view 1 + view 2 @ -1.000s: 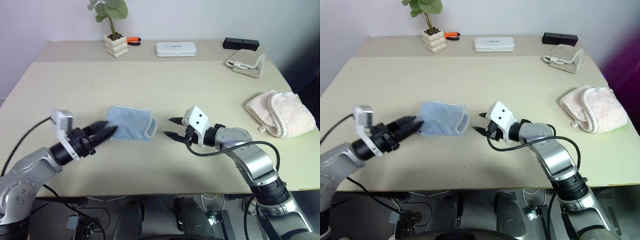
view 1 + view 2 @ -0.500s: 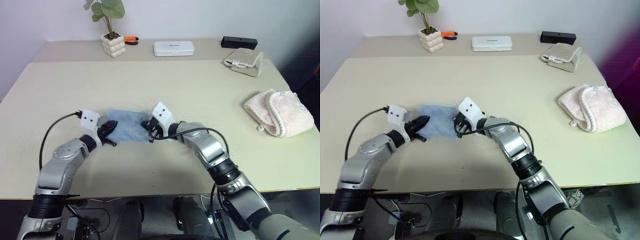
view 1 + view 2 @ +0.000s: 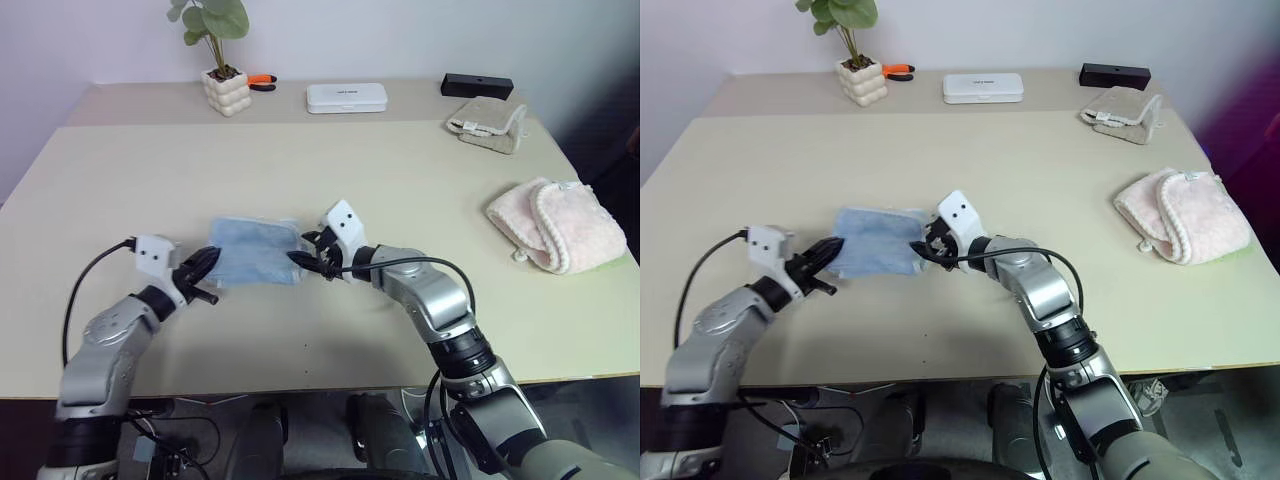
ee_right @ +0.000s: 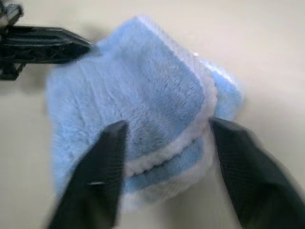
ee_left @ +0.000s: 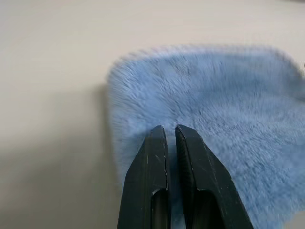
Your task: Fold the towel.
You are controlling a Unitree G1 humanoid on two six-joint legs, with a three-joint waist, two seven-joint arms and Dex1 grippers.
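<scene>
Head views: the towel [image 3: 252, 263] lies folded toward the bench's [image 3: 400, 180] near edge, midway along it. Left claw [image 3: 207, 266] at one end, right claw [image 3: 307, 254] at the other.

Left wrist view: fingers [image 5: 152, 181] nearly together on the towel.

Right wrist view: fingers [image 4: 97, 176] spread wide, straddling the towel's stitched edge.
</scene>
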